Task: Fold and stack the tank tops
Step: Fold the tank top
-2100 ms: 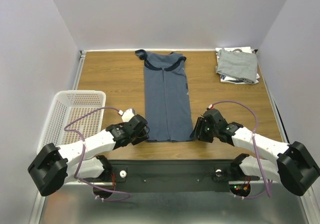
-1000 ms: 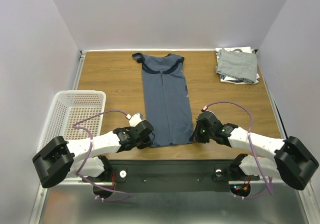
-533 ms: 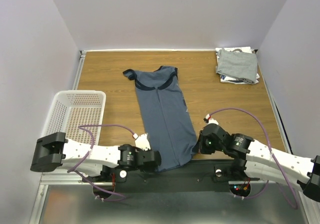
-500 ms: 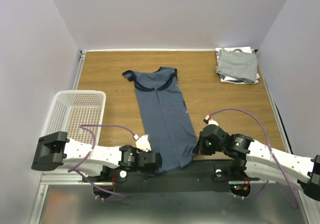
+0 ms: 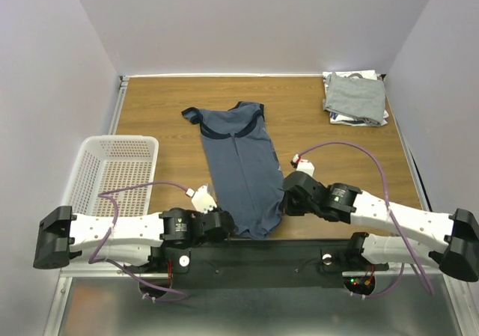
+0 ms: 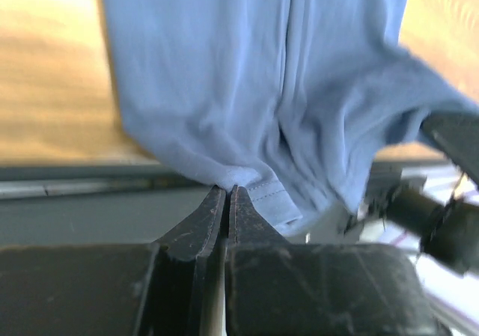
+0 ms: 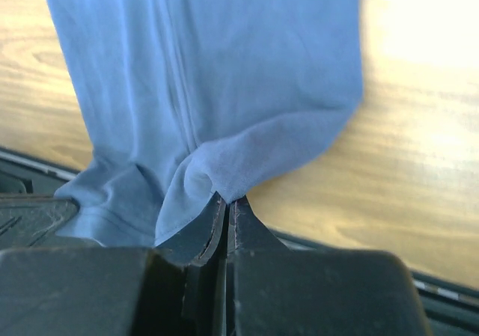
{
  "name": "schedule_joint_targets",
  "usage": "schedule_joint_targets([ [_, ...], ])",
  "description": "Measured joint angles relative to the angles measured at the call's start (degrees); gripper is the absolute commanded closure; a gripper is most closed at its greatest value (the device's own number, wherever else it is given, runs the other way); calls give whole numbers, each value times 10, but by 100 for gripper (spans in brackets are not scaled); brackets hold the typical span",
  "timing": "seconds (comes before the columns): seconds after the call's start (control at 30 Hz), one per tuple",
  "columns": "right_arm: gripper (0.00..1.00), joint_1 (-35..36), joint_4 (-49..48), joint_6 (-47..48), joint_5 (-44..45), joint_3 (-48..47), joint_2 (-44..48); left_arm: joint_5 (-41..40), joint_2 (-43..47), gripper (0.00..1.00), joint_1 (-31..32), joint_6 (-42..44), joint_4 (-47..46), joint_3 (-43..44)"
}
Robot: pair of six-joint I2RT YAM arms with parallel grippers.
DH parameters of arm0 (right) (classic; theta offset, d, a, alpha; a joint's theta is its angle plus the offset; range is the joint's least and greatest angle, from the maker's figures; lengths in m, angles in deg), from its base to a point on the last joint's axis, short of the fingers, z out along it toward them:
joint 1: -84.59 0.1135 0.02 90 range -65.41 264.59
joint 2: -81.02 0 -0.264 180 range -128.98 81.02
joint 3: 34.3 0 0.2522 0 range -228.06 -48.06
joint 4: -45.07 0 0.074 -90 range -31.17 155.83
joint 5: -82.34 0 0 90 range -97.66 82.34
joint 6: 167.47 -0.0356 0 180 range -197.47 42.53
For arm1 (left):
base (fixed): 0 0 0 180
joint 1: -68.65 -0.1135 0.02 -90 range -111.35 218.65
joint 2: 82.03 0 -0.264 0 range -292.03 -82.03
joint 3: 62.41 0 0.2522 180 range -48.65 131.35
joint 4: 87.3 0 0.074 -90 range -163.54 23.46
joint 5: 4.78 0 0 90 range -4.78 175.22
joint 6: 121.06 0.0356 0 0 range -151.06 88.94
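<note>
I have both pincers clamped on the near hem of the blue top (image 5: pixel 238 164): the left pincer (image 6: pixel 227 193) is shut on the hem's left corner, and the right pincer (image 7: pixel 227 201) is shut on a bunched fold at its right corner. The top lies lengthwise on the tabletop (image 5: pixel 161 115), a little askew. Its neck points to the far side and its hem sits at the near edge, slightly over the lip. It looks already narrowed, with the side edges meeting along a line down the middle, so I judge the sideways folds done. At the far right corner sits a stack (image 5: pixel 355 99) with a folded grey top on white ones, so that part of the job seems finished. What I judge is left for this top is to carry the hem up toward the neck, perhaps once more to make it compact, and then to set it on the stack.
</note>
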Motion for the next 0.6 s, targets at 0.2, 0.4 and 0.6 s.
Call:
schedule_joint_targets([
  [0.2,100,-14,-25,39,17,-45,-75,-7,2,100,-97,74,-17,0],
  [0.4,100,-76,-56,86,19,-82,-120,-8,7,100,-187,159,-50,0],
  [0.6,100,-101,-90,121,23,-124,-163,-6,-14,100,-257,231,-98,0],
])
